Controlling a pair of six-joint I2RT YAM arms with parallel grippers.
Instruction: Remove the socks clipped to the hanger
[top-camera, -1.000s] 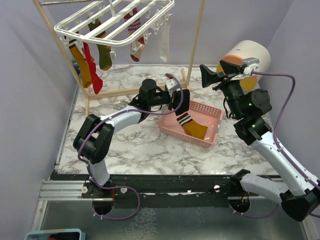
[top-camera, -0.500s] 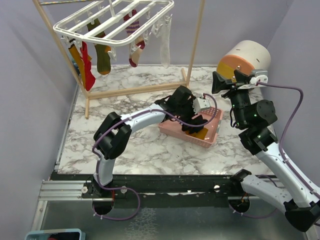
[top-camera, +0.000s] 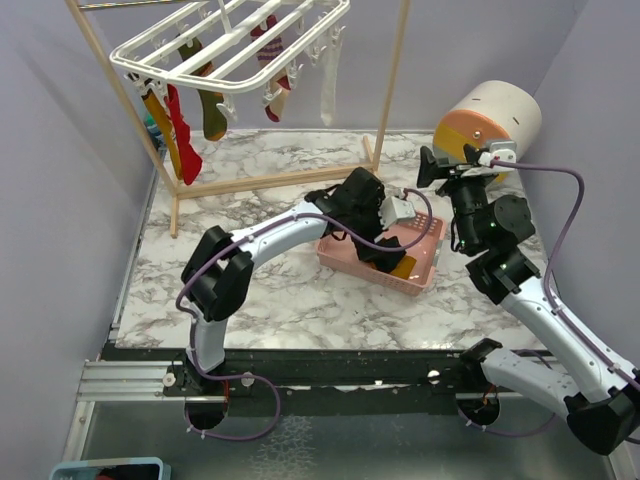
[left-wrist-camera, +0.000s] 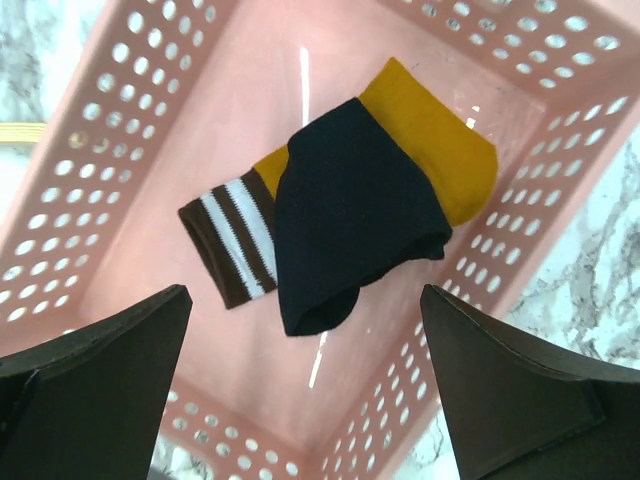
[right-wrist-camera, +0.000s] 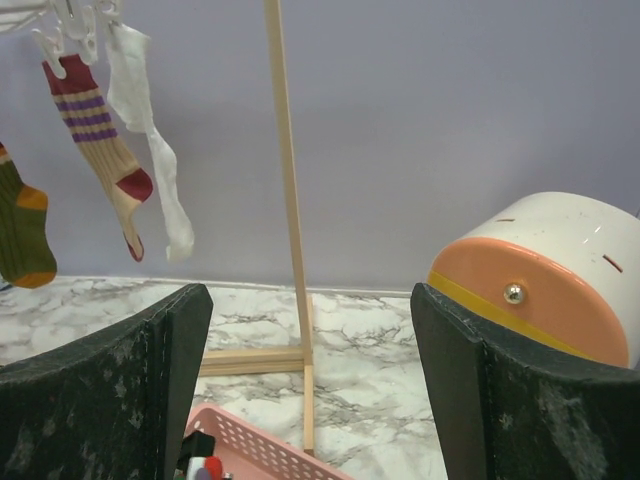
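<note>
**Operator:** State the grip condition of both arms.

**Technician:** Left gripper (left-wrist-camera: 303, 300): fingers spread wide, nothing between them. It hovers over the pink perforated plastic basket (left-wrist-camera: 100, 200). Right gripper (right-wrist-camera: 305, 300): fingers also spread and empty, raised and facing the back wall, with the white plastic bar hanger (top-camera: 230, 45) off to the upper left.

**Operator:** Locate the socks.

**Technician:** Two lie inside the basket. A black sock (left-wrist-camera: 350, 215) rests on a mustard sock with a brown-and-white striped cuff (left-wrist-camera: 235, 245). The others hang clipped to the hanger. They include a red sock (top-camera: 183, 135), an olive green sock (top-camera: 212, 115), a cream sock with red and purple stripes (right-wrist-camera: 100, 150) and a white sock (right-wrist-camera: 150, 150). By my assessment the task is only partly done.

**Operator:** List the likely faults from this point.

**Technician:**
1. The left fingers are low over the basket. A sideways move could hook a wall and drag or tip the basket.
2. The hanger looks light and suspended. A slanted pull on a sock could swing it and shift the next target.
3. A shallow pinch at a toe could slip off the fabric, and the clip would keep the sock.
4. The upright of the wooden pole frame (right-wrist-camera: 290, 200) stands between the right gripper and the socks. A direct reach risks striking it.
</note>
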